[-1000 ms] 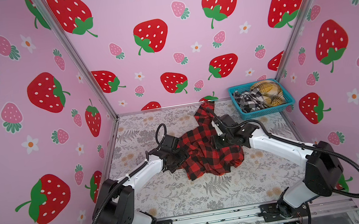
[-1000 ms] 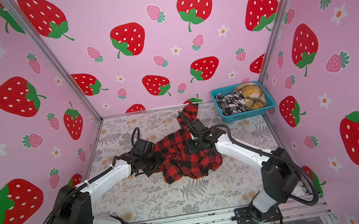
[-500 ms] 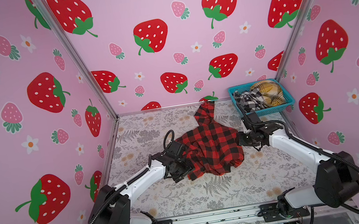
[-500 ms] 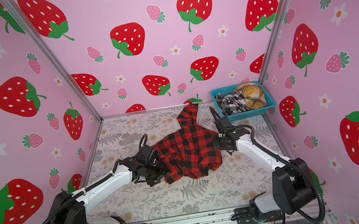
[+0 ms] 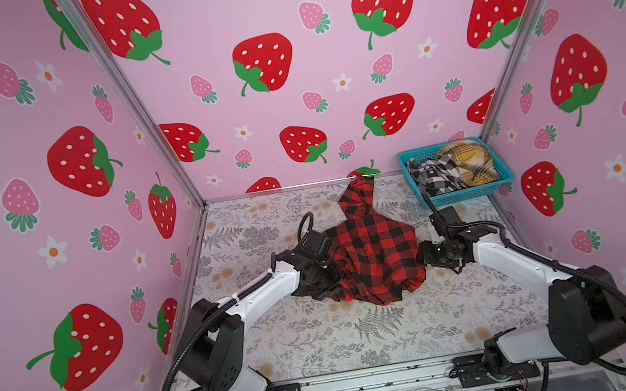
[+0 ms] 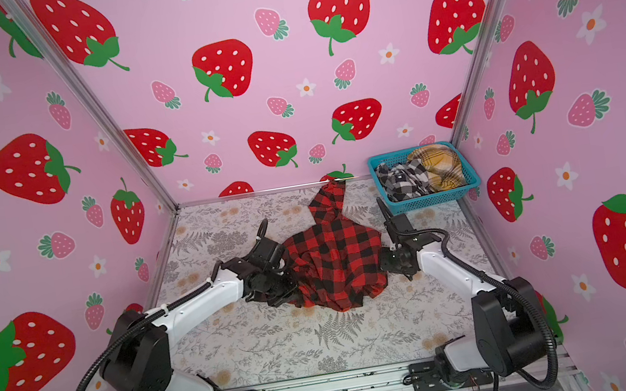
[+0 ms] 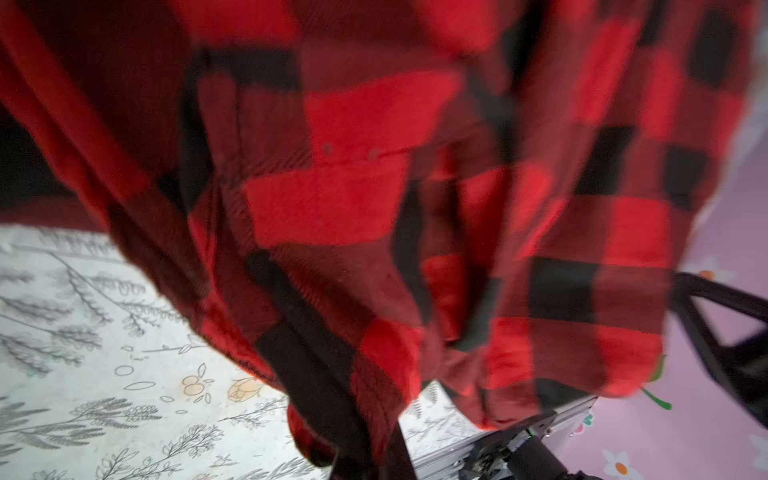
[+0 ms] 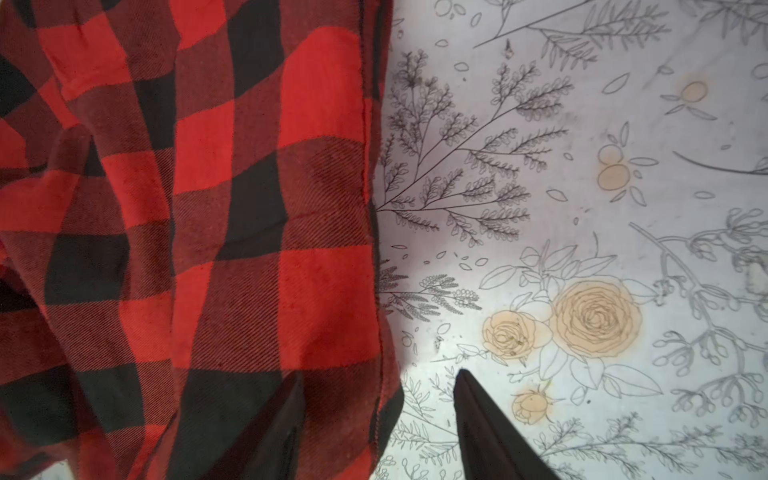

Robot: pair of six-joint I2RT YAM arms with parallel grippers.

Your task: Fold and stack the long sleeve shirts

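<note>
Red-and-black shirt (image 5: pixel 375 254) rumpled on floral table (image 5: pixel 325 342), strawberry walls (image 5: pixel 194 33); left gripper (image 5: pixel 326 280) clamped, apparently on it; wrist view shows right gripper (image 8: pixel 378 374) parted.

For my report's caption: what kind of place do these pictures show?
Probably a robot test booth, not a home. Strawberry-print walls enclose a table; a left arm and a right arm are bolted to a metal rail at its front, with a red shirt between them.

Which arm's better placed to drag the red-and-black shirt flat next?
Left, probably. The left gripper is shut on one edge of the red-and-black shirt, fabric bunched around it. The right gripper is open at the opposite edge, gripping nothing yet.
</note>
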